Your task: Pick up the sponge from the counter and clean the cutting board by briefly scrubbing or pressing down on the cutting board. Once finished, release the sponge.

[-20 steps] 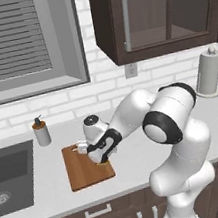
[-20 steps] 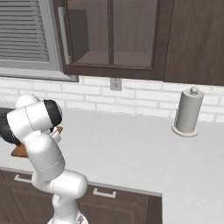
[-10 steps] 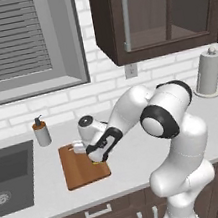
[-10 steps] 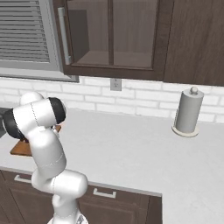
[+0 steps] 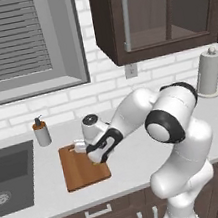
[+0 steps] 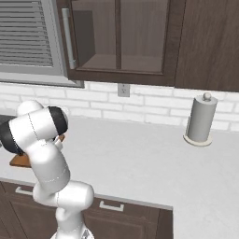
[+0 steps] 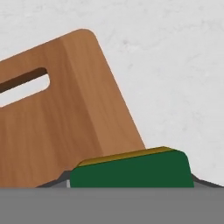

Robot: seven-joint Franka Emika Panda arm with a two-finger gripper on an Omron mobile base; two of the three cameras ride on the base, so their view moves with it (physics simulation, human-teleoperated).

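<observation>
Long light grey-white counter (image 5: pixel 141 166) over dark brown cabinets, backed by a white brick wall. Sunk into its left end, a dark grey sink (image 5: pixel 8 174). Flat on the counter just right of the sink, a reddish-brown cutting board (image 5: pixel 78 169), handle slot toward the back wall. Near the back edge, between sink and board, a small soap dispenser (image 5: pixel 41 133). Toward the far right end, against the wall, an upright paper towel roll (image 5: pixel 209 73) on its stand, well apart from the board.
</observation>
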